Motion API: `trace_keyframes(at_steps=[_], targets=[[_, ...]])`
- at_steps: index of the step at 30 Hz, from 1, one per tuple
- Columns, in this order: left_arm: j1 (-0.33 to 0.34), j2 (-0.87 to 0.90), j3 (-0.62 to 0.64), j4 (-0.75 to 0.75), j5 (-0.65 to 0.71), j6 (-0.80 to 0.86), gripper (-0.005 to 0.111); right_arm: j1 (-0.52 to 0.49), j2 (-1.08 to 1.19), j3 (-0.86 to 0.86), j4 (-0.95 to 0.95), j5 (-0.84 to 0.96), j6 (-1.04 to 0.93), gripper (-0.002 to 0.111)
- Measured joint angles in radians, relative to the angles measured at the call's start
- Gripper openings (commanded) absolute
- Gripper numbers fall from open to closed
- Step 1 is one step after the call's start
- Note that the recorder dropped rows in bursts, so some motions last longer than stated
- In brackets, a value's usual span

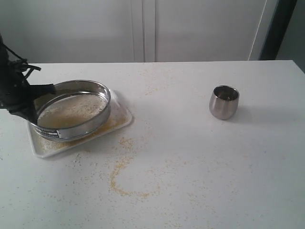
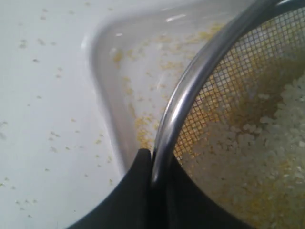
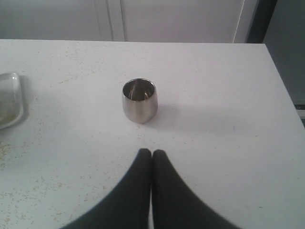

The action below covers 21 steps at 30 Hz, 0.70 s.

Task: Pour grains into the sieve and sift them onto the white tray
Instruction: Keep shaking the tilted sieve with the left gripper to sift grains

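Observation:
The steel sieve (image 1: 76,112) hangs tilted over the white tray (image 1: 121,119) at the left, with its near side low. Pale coarse grains (image 1: 71,110) lie on its mesh (image 2: 238,90); fine yellow meal (image 2: 143,131) is scattered on the tray (image 2: 107,90) beneath. My left gripper (image 1: 33,102) is shut on the sieve's left rim (image 2: 190,81), one finger outside and one inside. My right gripper (image 3: 152,153) is shut and empty, hovering over the table a little short of the small steel cup (image 3: 139,100); it is out of the exterior view.
The small rounded steel cup (image 1: 224,102) stands upright at the right of the table, and looks empty. Spilled yellow grains (image 1: 121,179) form an arc on the tabletop in front of the tray. A tray corner (image 3: 9,100) shows in the right wrist view.

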Motion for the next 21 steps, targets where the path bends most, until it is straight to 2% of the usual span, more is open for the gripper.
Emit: trace_keyframes(at_steps=[2,5,8,10,13,17,21], targets=[[0.014,0.000,0.013,-0.090,-0.023,0.112,0.000,0.000,0.000,0.000,0.000,0.000,0.000,0.000],[-0.010,0.000,0.016,-0.195,-0.085,0.254,0.000,0.000,0.000,0.000,0.000,0.000,0.000,0.000],[-0.015,-0.004,0.016,-0.171,-0.088,0.181,0.000,0.000,0.000,0.000,0.000,0.000,0.000,0.000],[0.021,-0.003,0.016,-0.157,-0.067,0.106,0.000,0.000,0.000,0.000,0.000,0.000,0.000,0.000],[0.053,-0.006,0.018,-0.189,-0.073,0.163,0.000,0.000,0.000,0.000,0.000,0.000,0.000,0.000],[0.013,-0.020,0.018,-0.174,-0.098,0.256,0.000,0.000,0.000,0.000,0.000,0.000,0.000,0.000],[0.018,-0.027,0.018,-0.083,-0.062,0.134,0.000,0.000,0.000,0.000,0.000,0.000,0.000,0.000]])
